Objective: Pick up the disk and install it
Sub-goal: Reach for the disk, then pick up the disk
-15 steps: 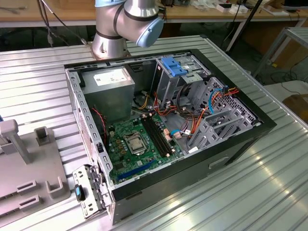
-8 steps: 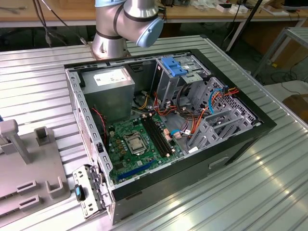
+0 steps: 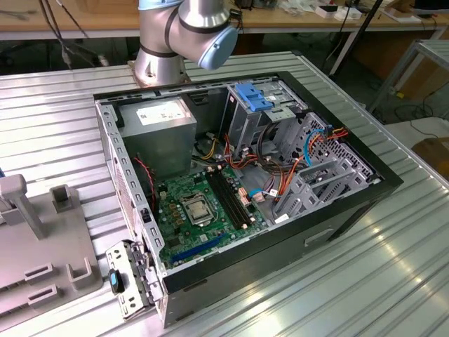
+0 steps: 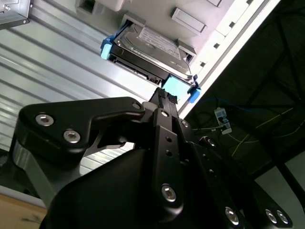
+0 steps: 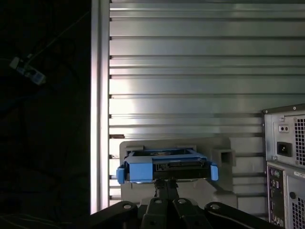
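Black bolted-metal gripper [image 4: 164, 98] bulks nearest in both wrist views, its tip reaching right up to the near edge of the disk [image 4: 150, 47], a flat dark grey rectangular hard drive framed by a bright blue plastic carrier. The gripper is shut and not clamped on that edge; whether it is resting at it I cannot tell, because its own body covers the place where they would meet. The disk stands upright in a pale grey moulded plastic holder [image 5: 224, 155], which rests on the ribbed silver aluminium table [image 5: 190, 71]. Near the holder stands the perforated rear panel of the black and grey steel computer case [image 5: 286, 157].

In the exterior view the case lies open on its side at mid-table. Inside it, the green motherboard [image 3: 203, 210] sits toward seven o'clock. The grey metal drive cage [image 3: 244, 130], capped by a fixed blue bracket, sits toward twelve o'clock. A flat grey fixture plate [image 3: 42, 246] lies at eight o'clock of the case, and the silver and pale blue robot arm [image 3: 186, 31] rises at twelve o'clock beyond it, cut off by the frame.

By my reading the work is at its start: the disk is not yet lifted out of its holder, and carrying and installing it both remain. The disk's far end is buried in the holder, and which bay will take it is hard to make out among the cables.
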